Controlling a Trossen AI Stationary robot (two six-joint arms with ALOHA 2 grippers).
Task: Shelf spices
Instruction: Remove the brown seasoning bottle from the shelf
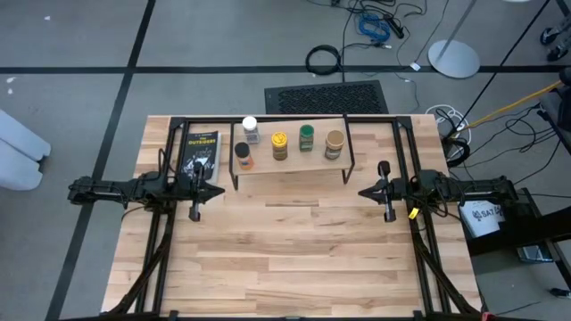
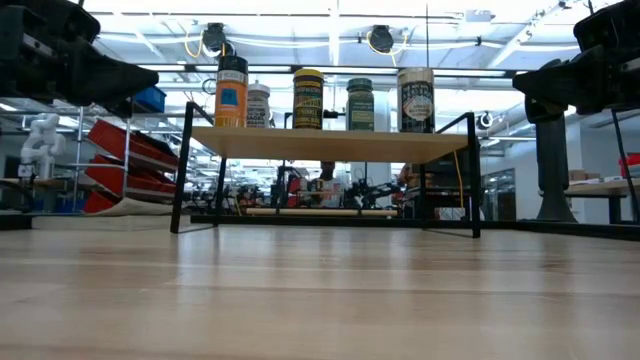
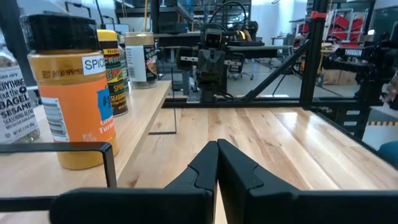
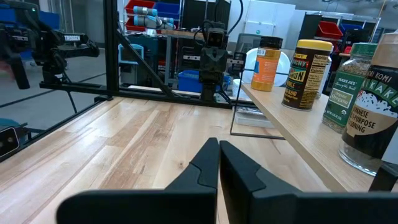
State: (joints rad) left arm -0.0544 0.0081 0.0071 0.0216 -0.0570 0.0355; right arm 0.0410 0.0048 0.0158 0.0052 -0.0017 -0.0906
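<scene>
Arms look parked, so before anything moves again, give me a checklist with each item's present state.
1. All five jars on the shelf: ok.
2. Jars upright, including orange jar and tan-lid jar: ok.
3. Left gripper shut, holding nothing: ok.
4. Right gripper shut, holding nothing: ok.
5. Both grippers apart from shelf: ok.
6. Black book off the shelf, beside it: ok.

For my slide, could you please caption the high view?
Five spice jars on the shelf; left gripper and right gripper shut, flanking it.
</scene>
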